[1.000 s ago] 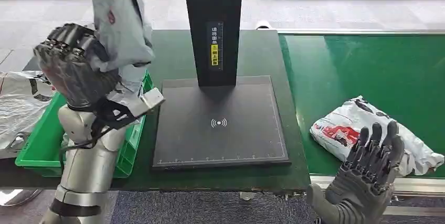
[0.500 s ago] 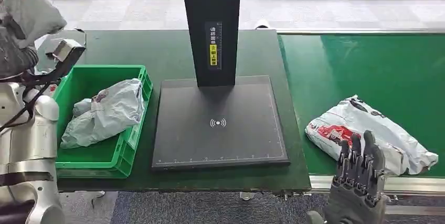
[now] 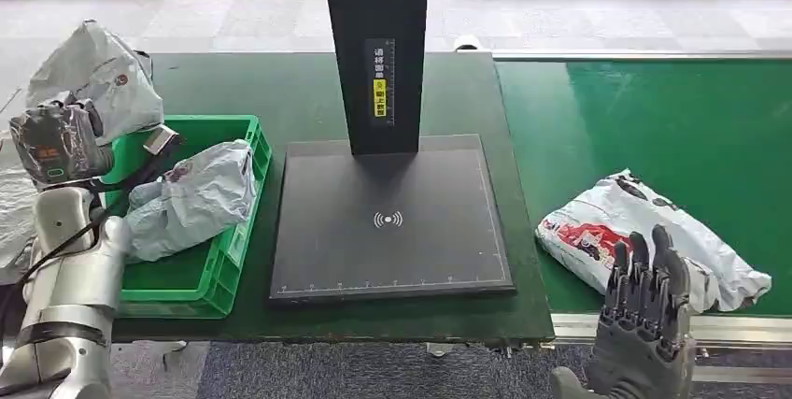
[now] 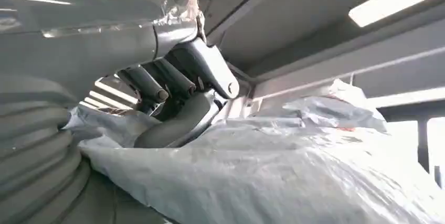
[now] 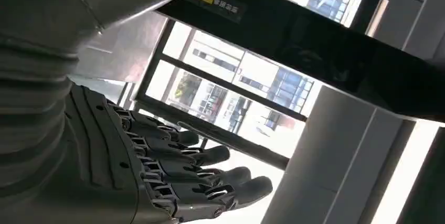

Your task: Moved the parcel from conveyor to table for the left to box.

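My left hand [image 3: 58,142] grips a grey plastic parcel [image 3: 96,72] at the far left, above the outer edge of the green box [image 3: 230,254]. The left wrist view shows its fingers [image 4: 173,77] closed on that grey parcel [image 4: 294,171]. Another grey parcel [image 3: 191,195] lies inside the box. A white parcel with red and black print [image 3: 654,240] lies on the green conveyor [image 3: 644,119] at the right. My right hand [image 3: 644,324] stands open just in front of it, fingers straight and holding nothing [image 5: 173,177].
A black scanner stand [image 3: 375,44] rises from a dark pad [image 3: 392,221] in the middle of the green table [image 3: 299,100]. More bagged parcels [image 3: 14,221] lie at the far left edge.
My left hand carried the grey parcel from above the box's inner side out to the far left and down. The right hand dropped slightly; the white parcel drifted a little left on the conveyor.
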